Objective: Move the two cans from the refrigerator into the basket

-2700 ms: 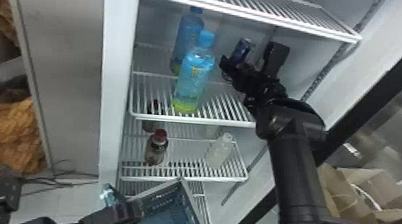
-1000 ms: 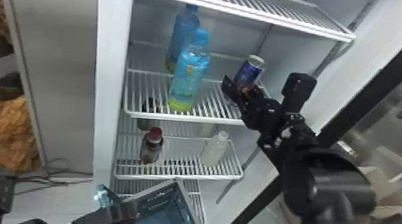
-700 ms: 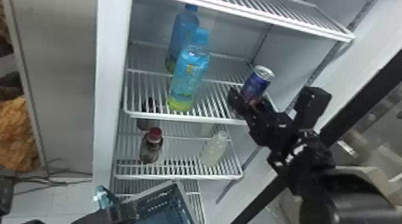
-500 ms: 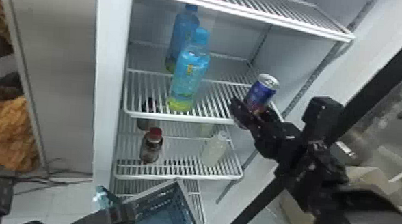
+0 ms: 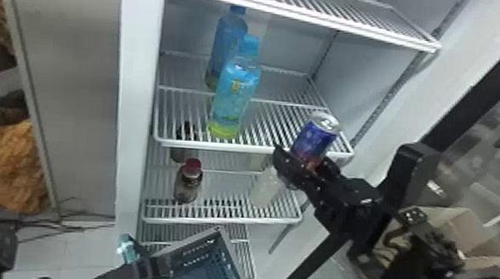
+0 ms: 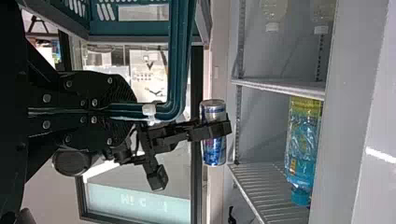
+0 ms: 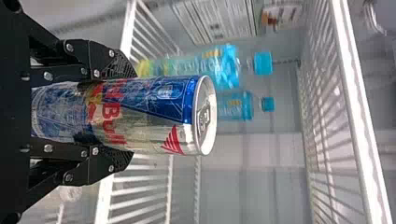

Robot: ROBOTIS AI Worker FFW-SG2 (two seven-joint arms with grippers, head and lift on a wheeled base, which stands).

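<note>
My right gripper (image 5: 298,166) is shut around the lower part of a blue and silver can (image 5: 315,138), in front of the right end of the middle shelf. In the right wrist view the can (image 7: 154,114) lies between both fingers of the right gripper (image 7: 122,116). My left gripper (image 5: 140,271) is at the bottom of the head view, at the rim of the teal basket (image 5: 204,274). The left wrist view has the left gripper (image 6: 133,111) shut on the basket's handle (image 6: 176,60). The basket's inside is partly cut off.
Two blue bottles (image 5: 235,93) stand on the middle shelf (image 5: 257,149). On the shelf below are a red-capped bottle (image 5: 189,183) and a pale bottle (image 5: 265,188). The open refrigerator door (image 5: 442,126) borders the right arm.
The right gripper has taken the can off the middle shelf, drawing it forward and to the right. The left gripper and the basket have barely moved.
</note>
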